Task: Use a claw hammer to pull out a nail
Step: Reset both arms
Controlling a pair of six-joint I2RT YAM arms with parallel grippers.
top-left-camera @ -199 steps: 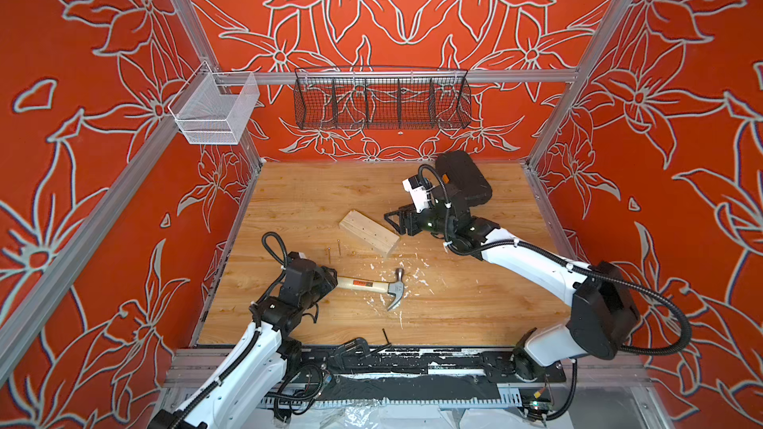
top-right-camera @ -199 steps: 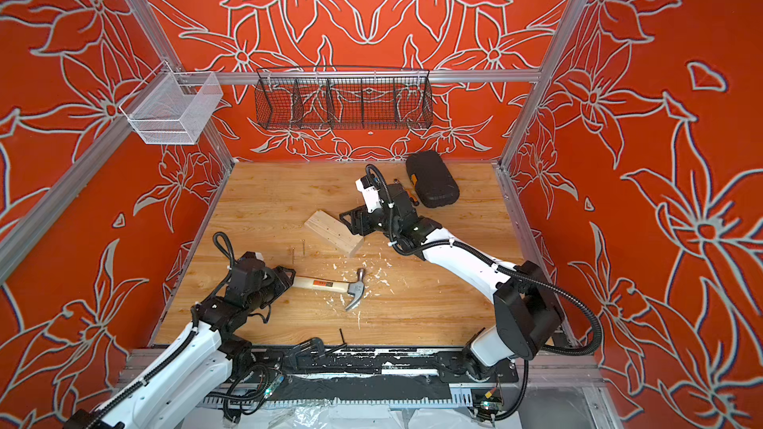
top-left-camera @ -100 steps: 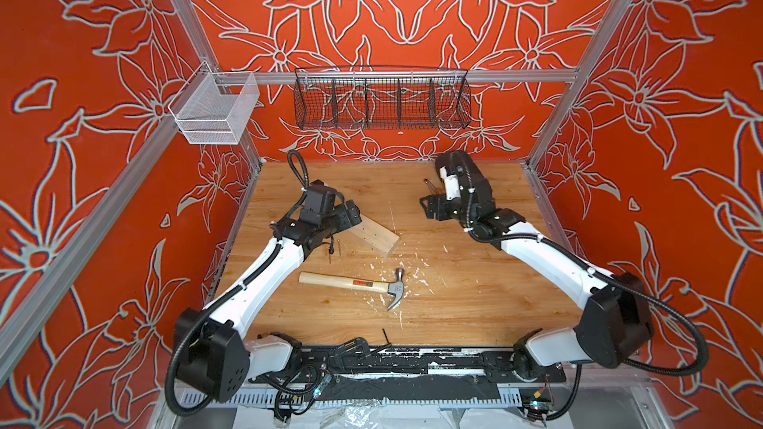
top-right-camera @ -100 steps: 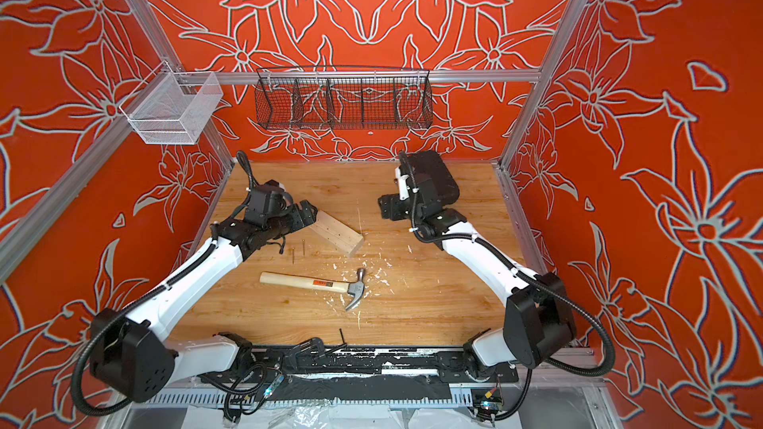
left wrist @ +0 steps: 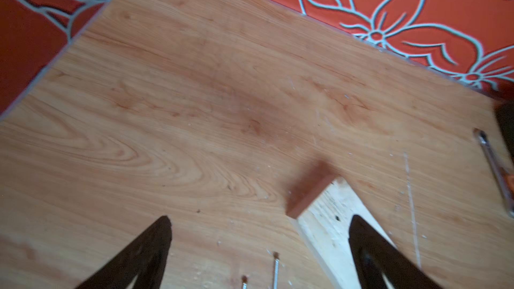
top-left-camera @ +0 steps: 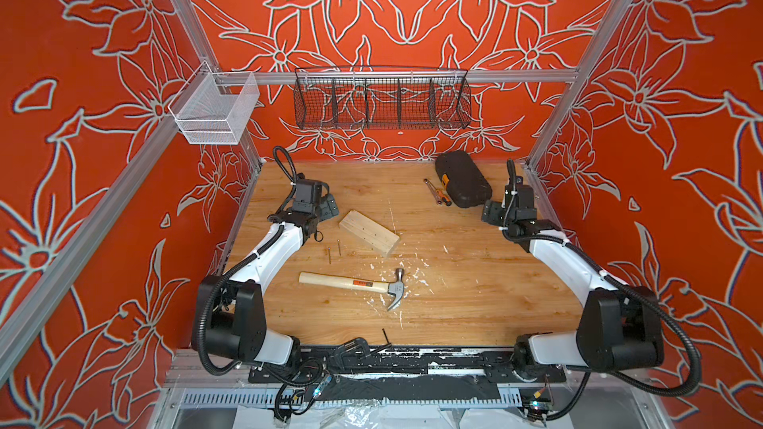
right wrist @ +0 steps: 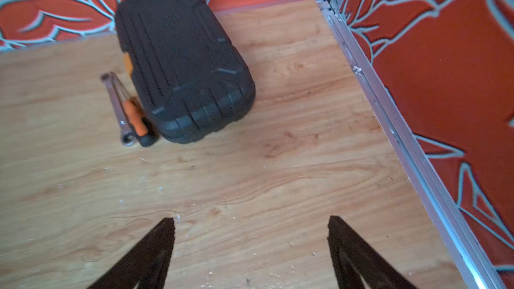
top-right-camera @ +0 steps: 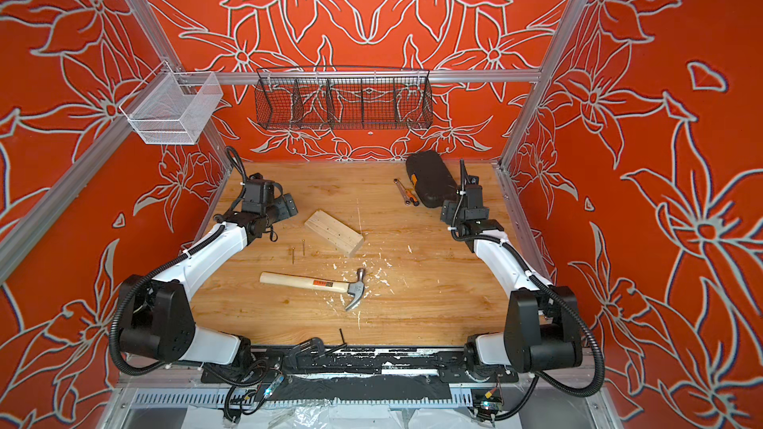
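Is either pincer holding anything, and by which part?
Nothing is held. The left pincer and right pincer are open and empty; the claw hammer lies free.

No wording, brand or number can be read anywhere. A single label [top-left-camera: 362,283] is seen in both top views, set on the pale wooden handle of the claw hammer [top-left-camera: 338,281], on the stretch next to its steel head. It is orange with a black part, and the print on it is too small to be made out. Well beyond the hammer's head, by the back wall, a black case [right wrist: 180,62] is shown with a small orange patch [right wrist: 128,63] on its side, on which no lettering can be told
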